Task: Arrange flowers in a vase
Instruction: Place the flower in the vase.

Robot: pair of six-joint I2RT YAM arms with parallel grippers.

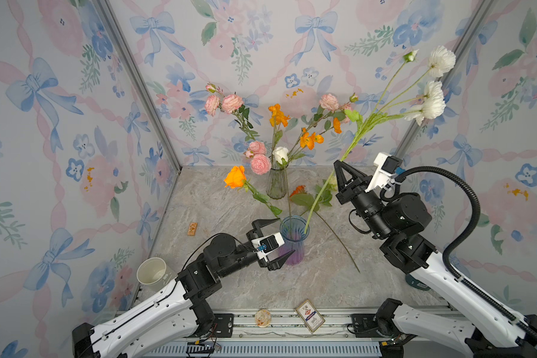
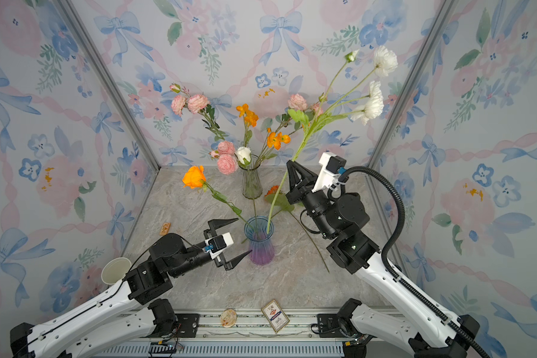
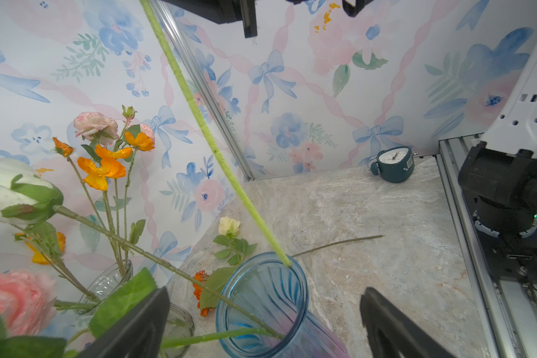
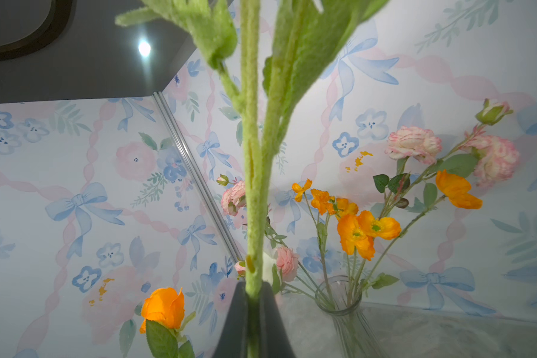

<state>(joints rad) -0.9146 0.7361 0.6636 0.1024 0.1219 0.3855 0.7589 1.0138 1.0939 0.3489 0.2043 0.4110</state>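
1. The step in hand looks like seating the white-bloomed stem (image 4: pixel 255 186) in the blue vase (image 1: pixel 293 240). It is part-way in, not settled.
2. The right gripper (image 1: pixel 338 164) is clenched on that fuzzy green stem. It sits above and beyond the blue vase, on the right arm's side.
3. The stem's lower end sits just inside the vase's mouth, against the rim. Its white blooms (image 1: pixel 441 61) stand high and well away from the vase.
4. The left gripper (image 2: pixel 244 235) is spread wide and grasps nothing. Its jaws flank the vase's upper part from the near side. Whether they touch the glass I cannot tell.
5. An orange rose (image 1: pixel 235 176) is already in the blue vase, leaning out toward the left arm's side. Behind the blue vase, a clear vase (image 1: pixel 276 186) holds pink blooms (image 1: pixel 260 163) and orange poppies (image 1: pixel 309 139). A loose stem (image 1: pixel 338 245) lies on the table (image 1: pixel 230 279) just beside the blue vase.
6. The next move calls for lowering the held stem along its own slant so that it slides deeper. The right jaws should part only once it leans securely on the rim. The top-heavy blooms could tip the vase, so the left gripper may need to steady it.
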